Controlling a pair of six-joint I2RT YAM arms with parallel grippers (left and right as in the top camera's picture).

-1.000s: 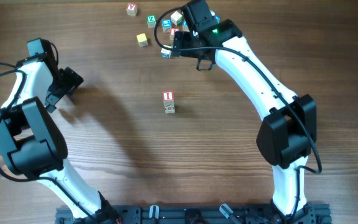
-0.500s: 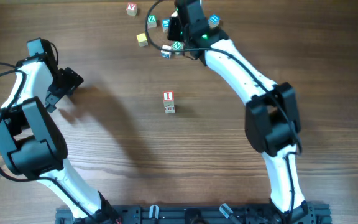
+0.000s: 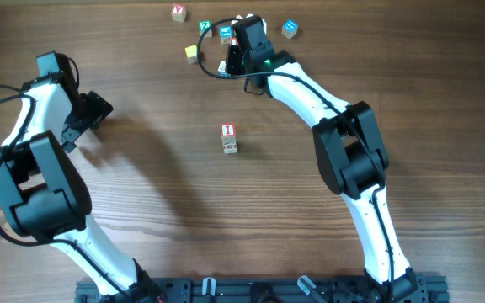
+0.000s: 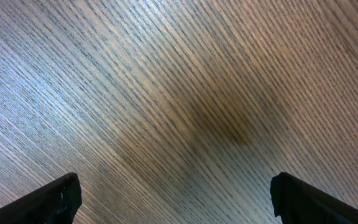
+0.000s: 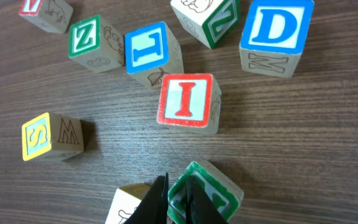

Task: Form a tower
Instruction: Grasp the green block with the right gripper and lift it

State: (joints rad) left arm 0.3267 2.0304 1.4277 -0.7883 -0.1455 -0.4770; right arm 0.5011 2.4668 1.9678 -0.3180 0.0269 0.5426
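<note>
Swinging left over the loose cubes [image 5: 146, 51], right gripper [image 5: 176, 185] just snapped shut beside a green cube [image 5: 213, 190]; grip unclear. Tower [image 3: 229, 138] unchanged, nothing added yet. Left gripper [image 4: 176, 199] open.

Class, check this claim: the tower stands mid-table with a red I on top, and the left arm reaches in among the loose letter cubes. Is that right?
One slip: the right arm, not the left, reaches in, its right gripper among the loose letter cubes. The tower does stand mid-table with a red I on top. The overhead view shows it.
</note>
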